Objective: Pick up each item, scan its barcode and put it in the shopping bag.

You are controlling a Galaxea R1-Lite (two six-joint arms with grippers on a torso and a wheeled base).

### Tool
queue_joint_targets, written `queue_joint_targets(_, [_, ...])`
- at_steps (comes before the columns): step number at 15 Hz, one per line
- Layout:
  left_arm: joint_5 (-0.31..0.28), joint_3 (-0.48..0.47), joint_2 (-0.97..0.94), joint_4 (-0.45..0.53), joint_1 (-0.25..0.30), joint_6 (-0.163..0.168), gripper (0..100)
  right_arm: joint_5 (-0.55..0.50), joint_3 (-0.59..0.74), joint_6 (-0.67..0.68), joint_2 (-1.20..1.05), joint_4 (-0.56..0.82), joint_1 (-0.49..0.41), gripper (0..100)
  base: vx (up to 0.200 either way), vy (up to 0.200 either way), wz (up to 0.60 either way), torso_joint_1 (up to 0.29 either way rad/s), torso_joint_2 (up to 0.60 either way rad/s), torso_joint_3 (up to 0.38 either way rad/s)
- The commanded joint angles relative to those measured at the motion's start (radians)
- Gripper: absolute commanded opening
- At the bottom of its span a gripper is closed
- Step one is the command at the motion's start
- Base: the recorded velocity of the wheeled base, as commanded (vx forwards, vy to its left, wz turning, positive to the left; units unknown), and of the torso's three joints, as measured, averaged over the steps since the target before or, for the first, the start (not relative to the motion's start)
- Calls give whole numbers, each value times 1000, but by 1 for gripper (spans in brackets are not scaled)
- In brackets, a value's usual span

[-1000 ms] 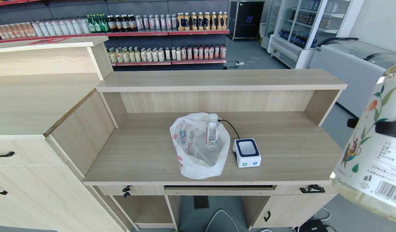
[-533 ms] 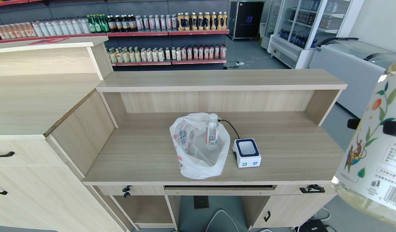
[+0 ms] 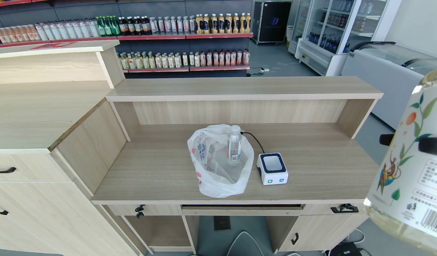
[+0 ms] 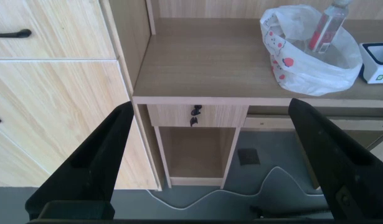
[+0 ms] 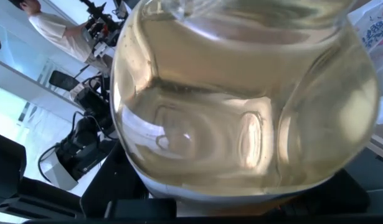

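A large clear bottle (image 3: pixel 414 185) of pale yellow drink, with a flowered label and a barcode low on it, hangs off the counter's right end, very near the head camera. My right gripper (image 3: pixel 417 144) is shut on it; its base looms in the right wrist view (image 5: pixel 241 106). The white shopping bag (image 3: pixel 218 177) stands open mid-counter with a small clear bottle (image 3: pixel 234 145) upright inside. Just right of the bag lies the white scanner (image 3: pixel 272 168). My left gripper (image 4: pixel 210 180) is open and holds nothing, low in front of the counter's left end.
The wooden counter (image 3: pixel 151 170) has a raised back ledge (image 3: pixel 239 89) and a taller cabinet (image 3: pixel 44 113) on its left. A cable (image 3: pixel 254 140) runs from the scanner behind the bag. Drink shelves and fridges stand far behind.
The held bottle drifted a little right and down, then came back left and slightly further down. The bag, small bottle and scanner have not moved.
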Motion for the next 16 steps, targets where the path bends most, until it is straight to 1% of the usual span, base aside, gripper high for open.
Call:
queue_joint_targets(1, [0, 0, 0, 0, 0, 0, 100, 0, 7, -2, 2, 0, 0, 0, 0, 0, 0, 0, 0, 0])
queue_joint_targets(11, [0, 0, 0, 0, 0, 0, 100, -18, 16, -8, 17, -5, -7, 0, 0, 0, 0, 0, 0, 0])
queue_joint_targets(13, [0, 0, 0, 0, 0, 0, 100, -116, 11, -79, 69, -14, -21, 0, 0, 0, 0, 0, 0, 0])
queue_joint_targets(14, [0, 0, 0, 0, 0, 0, 100, -170, 19, -152, 114, -54, -58, 0, 0, 0, 0, 0, 0, 0])
queue_joint_targets(15, [0, 0, 0, 0, 0, 0, 100, -194, 48, -225, 157, -129, -102, 0, 0, 0, 0, 0, 0, 0])
queue_joint_targets(16, [0, 0, 0, 0, 0, 0, 100, -233, 97, -340, 218, -247, -170, 0, 0, 0, 0, 0, 0, 0])
